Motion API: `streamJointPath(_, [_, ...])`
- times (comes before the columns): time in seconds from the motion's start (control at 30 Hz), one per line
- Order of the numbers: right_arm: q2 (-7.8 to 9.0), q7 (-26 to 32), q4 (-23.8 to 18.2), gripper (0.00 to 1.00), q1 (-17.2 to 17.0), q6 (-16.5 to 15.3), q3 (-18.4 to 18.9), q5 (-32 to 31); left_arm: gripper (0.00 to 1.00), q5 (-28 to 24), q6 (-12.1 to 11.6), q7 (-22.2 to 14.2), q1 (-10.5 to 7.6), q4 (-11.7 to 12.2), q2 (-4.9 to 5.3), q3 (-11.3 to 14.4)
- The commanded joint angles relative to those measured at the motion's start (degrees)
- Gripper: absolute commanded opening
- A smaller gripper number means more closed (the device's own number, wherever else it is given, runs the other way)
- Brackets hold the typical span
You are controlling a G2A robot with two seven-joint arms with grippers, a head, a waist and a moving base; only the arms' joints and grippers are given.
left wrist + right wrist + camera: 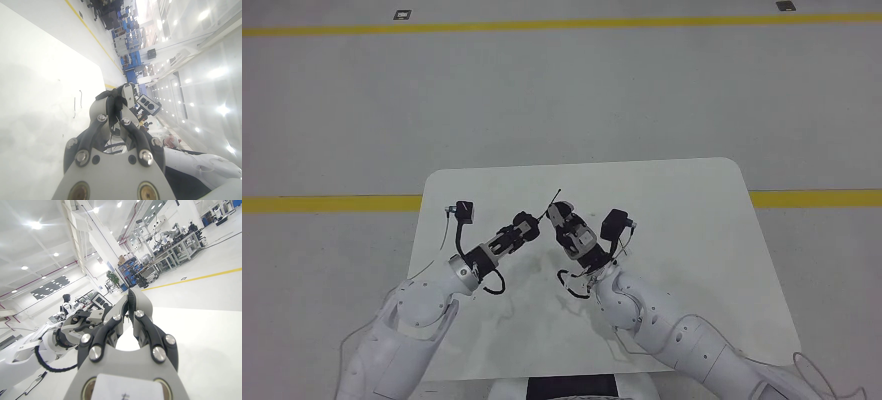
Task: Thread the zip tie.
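A white table with rounded corners (pixel 682 200) is seen from above, set on a pale floor crossed by yellow lines (pixel 332 203). Over its left half the left gripper (pixel 530 226) is held above the surface, angled toward the middle of the table. In the left wrist view its grey fingers (pixel 98 108) are drawn close together, and a small black lump (pixel 111 93) is caught at their tips. Whether that lump is part of the tie cannot be told. Two thin dark marks (pixel 74 106) are seen on the table surface nearby in that view.

Just right of the left gripper, near the table's middle, the thin black plastic zip tie (pixel 554 196) is held clear of the table, its free end slanting up and away from the robot. It is pinched by the right gripper (pixel 558 212), whose tips lie just beside those of the left gripper, the two facing each other. In the right wrist view the ribbed black pads (pixel 132 300) of the right gripper are pressed together on the strap. A short length of it is left standing out past the fingertips, and another short length is seen in the gap behind the pads.
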Motion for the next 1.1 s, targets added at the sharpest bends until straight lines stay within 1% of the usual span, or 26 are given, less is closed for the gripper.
streamJointPath(0.0, [0.02, 0.04, 0.14, 0.0, -0.02, 0.0, 0.04, -0.48, 0.0, -0.01, -0.07, 0.15, -0.04, -0.02, 0.02, 0.11])
streamJointPath(0.4, [-0.01, -0.51, 0.34, 0.0, -0.32, 0.0, 0.27, -2.41, 0.0, -0.03, -0.34, 0.77, -0.25, 0.1, 0.14, 0.79])
streamJointPath(0.73, [-0.01, -0.28, 0.67, 0.0, -0.06, 0.0, -0.33, -3.33, 0.0, -0.42, -0.44, 1.12, -0.41, 0.39, 0.27, 0.98])
streamJointPath(1.0, [0.0, -0.44, 0.84, 0.0, 0.09, 0.0, -0.47, -1.92, 0.0, -0.63, -0.46, 1.59, -0.75, 0.69, 0.34, 1.18])
streamJointPath(1.03, [0.02, -0.47, 0.89, 0.13, 0.09, 0.0, -0.4, -1.78, 0.0, -0.63, -0.42, 1.66, -0.82, 0.74, 0.34, 1.2])
streamJointPath(1.07, [0.05, -0.5, 0.94, 0.67, 0.07, 0.0, -0.29, -1.65, 0.0, -0.66, -0.39, 1.73, -0.89, 0.79, 0.35, 1.23])
